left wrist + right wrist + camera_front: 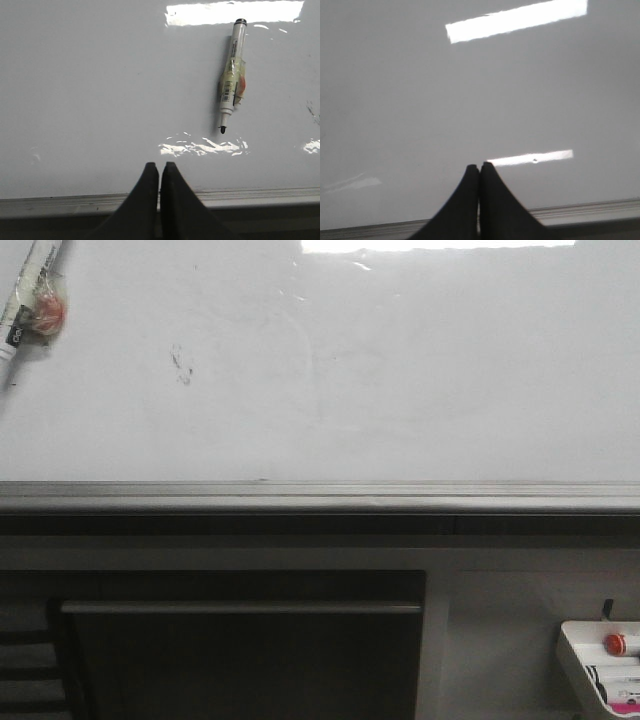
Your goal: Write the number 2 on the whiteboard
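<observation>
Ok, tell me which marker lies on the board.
The taped marker at the board's top left, tip bare. The other markers sit in the tray at lower right, off the board.

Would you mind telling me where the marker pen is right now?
The marker pen lies on the whiteboard at the front view's top-left corner, left of a small dark smudge.

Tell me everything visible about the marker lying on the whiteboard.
The marker is a slim white pen with a black end cap and an uncapped black tip. Yellowish tape and something orange-red are wrapped around its middle, beside a barcode label. It lies flat on the glossy whiteboard, at the board's far left in the front view. No gripper touches it.
</observation>
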